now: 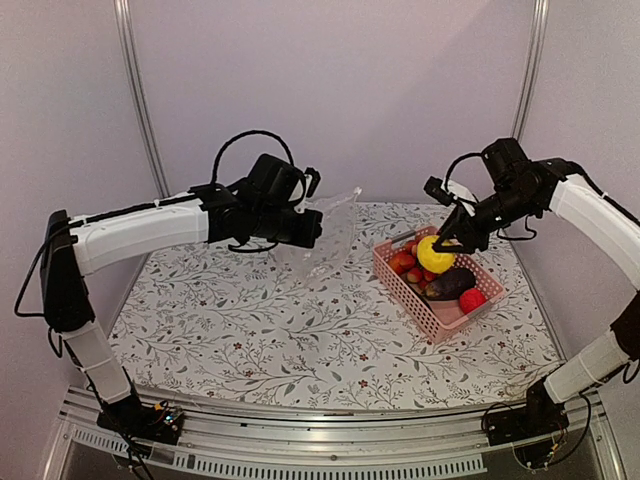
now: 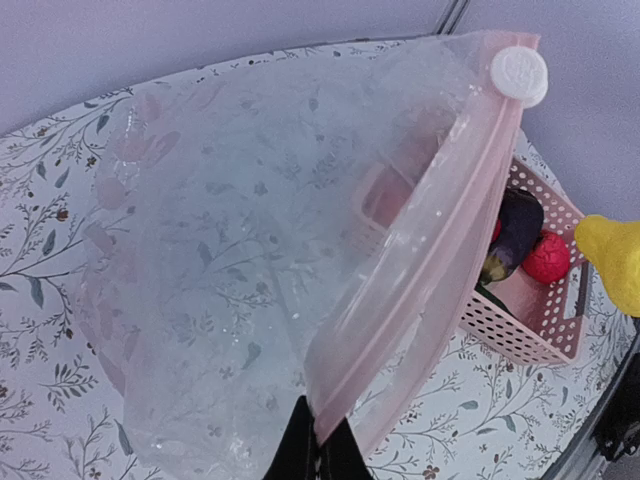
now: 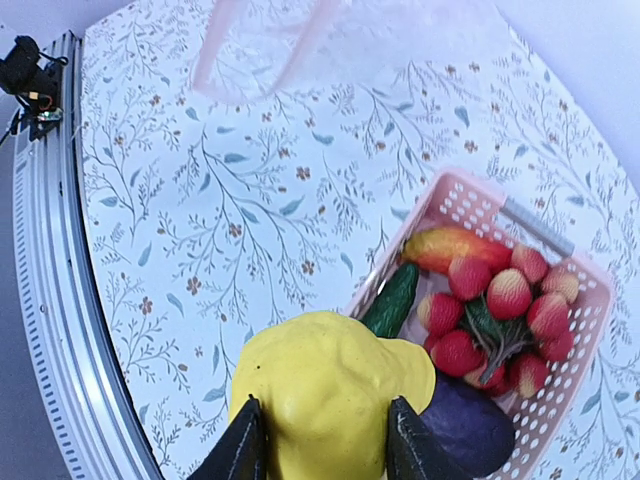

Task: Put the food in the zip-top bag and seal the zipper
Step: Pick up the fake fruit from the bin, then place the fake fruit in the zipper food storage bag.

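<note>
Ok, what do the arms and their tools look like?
Left arm and right arm match: white shells, black joints, black bases. Thin black cables loop over each wrist. The left tool and right tool are black with slim tapered fingers. No markings that I can make out.

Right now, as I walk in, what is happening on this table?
The left hand is shut on the edge of the zip-top bag and holds it up above the table, with its mouth open. The bag looks empty. The right hand grips the yellow pepper over the pink basket. The eggplant, the cucumber and the small red fruits lie in the basket.
</note>
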`<action>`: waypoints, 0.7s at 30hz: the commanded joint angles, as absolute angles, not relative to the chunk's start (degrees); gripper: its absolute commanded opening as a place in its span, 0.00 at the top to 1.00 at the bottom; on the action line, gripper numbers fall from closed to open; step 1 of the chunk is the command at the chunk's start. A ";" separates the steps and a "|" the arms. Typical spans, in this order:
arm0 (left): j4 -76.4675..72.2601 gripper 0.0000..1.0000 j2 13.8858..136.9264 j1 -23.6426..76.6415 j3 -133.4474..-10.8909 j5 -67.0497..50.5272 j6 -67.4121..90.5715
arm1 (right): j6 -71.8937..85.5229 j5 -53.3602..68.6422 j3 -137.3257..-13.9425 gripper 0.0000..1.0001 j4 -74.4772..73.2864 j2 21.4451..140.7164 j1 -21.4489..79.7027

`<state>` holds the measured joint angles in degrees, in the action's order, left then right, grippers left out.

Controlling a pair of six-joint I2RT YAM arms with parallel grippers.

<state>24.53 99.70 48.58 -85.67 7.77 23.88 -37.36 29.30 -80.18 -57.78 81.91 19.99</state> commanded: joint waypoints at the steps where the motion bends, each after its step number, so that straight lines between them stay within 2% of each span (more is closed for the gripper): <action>1: 22.48 1.00 101.31 47.89 -88.71 4.84 25.36 | -35.50 32.74 -90.59 0.72 -59.36 84.70 24.92; 11: 22.08 1.00 101.28 47.95 -92.24 0.55 28.71 | -32.14 35.41 -110.27 0.72 -57.36 95.23 35.94; 21: 18.64 1.00 95.63 47.89 -89.41 -5.84 33.00 | -25.04 33.24 -109.61 0.72 -46.37 99.29 37.16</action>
